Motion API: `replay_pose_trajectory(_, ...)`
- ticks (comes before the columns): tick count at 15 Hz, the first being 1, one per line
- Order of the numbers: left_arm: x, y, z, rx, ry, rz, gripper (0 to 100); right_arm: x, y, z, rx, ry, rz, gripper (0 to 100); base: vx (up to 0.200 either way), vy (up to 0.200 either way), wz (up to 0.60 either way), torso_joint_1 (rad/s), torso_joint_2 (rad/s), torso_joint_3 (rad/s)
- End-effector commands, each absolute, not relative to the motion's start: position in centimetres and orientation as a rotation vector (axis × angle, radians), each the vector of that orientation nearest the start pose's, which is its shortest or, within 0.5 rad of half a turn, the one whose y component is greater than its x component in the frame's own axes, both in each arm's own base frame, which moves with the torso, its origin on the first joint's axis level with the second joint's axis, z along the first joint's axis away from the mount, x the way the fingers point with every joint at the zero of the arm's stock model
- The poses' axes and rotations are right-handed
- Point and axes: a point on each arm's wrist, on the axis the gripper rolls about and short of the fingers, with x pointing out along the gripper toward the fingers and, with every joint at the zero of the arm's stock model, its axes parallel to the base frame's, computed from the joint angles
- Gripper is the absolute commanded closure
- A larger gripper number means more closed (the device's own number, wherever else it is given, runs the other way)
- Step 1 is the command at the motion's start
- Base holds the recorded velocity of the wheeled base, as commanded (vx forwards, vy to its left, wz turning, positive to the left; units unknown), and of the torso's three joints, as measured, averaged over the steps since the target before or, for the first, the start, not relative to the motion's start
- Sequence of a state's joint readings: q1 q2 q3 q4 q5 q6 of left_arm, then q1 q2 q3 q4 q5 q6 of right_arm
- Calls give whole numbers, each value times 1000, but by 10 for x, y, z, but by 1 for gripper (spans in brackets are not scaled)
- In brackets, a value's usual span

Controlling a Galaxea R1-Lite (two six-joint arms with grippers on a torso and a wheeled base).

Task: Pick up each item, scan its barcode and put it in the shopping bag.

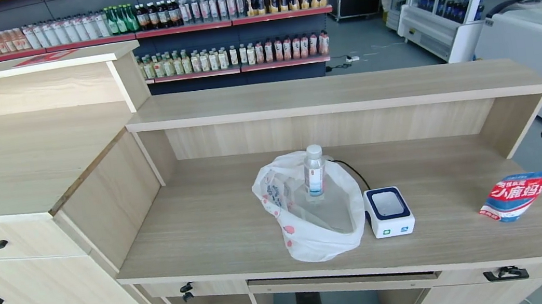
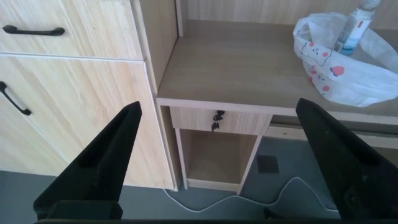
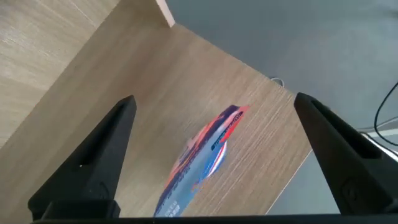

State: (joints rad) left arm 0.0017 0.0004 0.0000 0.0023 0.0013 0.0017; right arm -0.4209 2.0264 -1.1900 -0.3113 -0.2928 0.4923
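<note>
A white plastic shopping bag [image 1: 311,220] lies open in the middle of the wooden counter [image 1: 208,228], and a clear water bottle [image 1: 314,171] stands upright inside it. To the bag's right, and touching it, sits a small white barcode scanner [image 1: 388,211]. Near the counter's right end lies a red and blue snack pouch [image 1: 522,192]. My right gripper [image 3: 214,102] hangs open above the pouch [image 3: 202,155], holding nothing. My left gripper [image 2: 219,107] is open and empty, raised in front of the counter's left end, facing the keyed drawer and open compartment.
A taller cabinet [image 1: 17,169] with black-handled drawers adjoins the counter on the left. A raised ledge [image 1: 336,93] runs along the counter's back. The scanner's black cable [image 1: 352,170] trails behind the bag. Under the counter front are a keyed drawer [image 2: 216,119] and an open compartment.
</note>
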Motion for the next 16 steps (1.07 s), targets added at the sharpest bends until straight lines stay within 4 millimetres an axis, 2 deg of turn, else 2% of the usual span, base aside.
replay_pose_trajectory(1, -23, 0, 75, 2, 2, 3, 0, 357, -169, 111, 501, 436, -829, 0, 0, 0, 0, 0, 0, 0)
replay_pose_trajectory(4, -23, 0, 75, 2, 2, 3, 0, 359, -170, 101, 504, 459, -834, 0, 0, 0, 0, 0, 0, 0)
replay_pose_trajectory(10, -23, 0, 75, 2, 2, 3, 0, 381, -169, 61, 465, 468, -796, 0, 0, 0, 0, 0, 0, 0)
replay_pose_trajectory(16, -23, 0, 75, 2, 3, 3, 0, 388, -166, 32, 398, 546, -770, 0, 0, 0, 0, 0, 0, 0)
